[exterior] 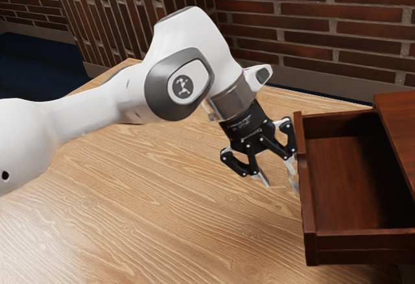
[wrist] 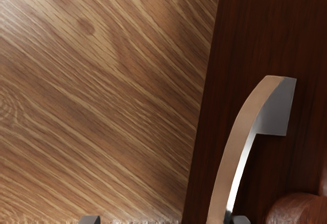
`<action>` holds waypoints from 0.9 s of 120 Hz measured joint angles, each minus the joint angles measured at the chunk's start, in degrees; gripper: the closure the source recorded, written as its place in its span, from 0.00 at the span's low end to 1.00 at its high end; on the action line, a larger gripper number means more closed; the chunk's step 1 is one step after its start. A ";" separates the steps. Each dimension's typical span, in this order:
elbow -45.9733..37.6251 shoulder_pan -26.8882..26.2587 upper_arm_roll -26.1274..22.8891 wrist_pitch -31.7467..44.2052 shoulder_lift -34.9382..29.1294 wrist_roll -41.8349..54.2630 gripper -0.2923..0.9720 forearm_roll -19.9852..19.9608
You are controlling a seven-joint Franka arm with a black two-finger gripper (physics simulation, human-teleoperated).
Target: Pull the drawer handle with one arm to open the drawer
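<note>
Drawer (exterior: 343,187) stands pulled out, inside showing, at table (exterior: 149,225) edge on exterior view's right, beneath dark wooden cabinet top (exterior: 397,125). Curved metal handle (wrist: 244,147) on drawer front. Tool (exterior: 279,180) spread wide, handle between fingers, just beside one fingertip, not pinched.

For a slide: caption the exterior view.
Open black two-finger gripper at the pulled-out dark wooden drawer on a light wooden table.
</note>
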 joint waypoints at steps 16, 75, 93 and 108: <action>-0.58 0.50 0.01 -0.94 -0.86 0.02 0.55 0.55; -2.71 1.21 0.23 -4.06 -3.78 0.00 0.55 2.80; -2.72 0.86 0.63 -4.63 -3.80 -0.04 0.53 2.93; -2.63 0.82 0.69 -4.82 -3.78 -0.03 0.50 2.92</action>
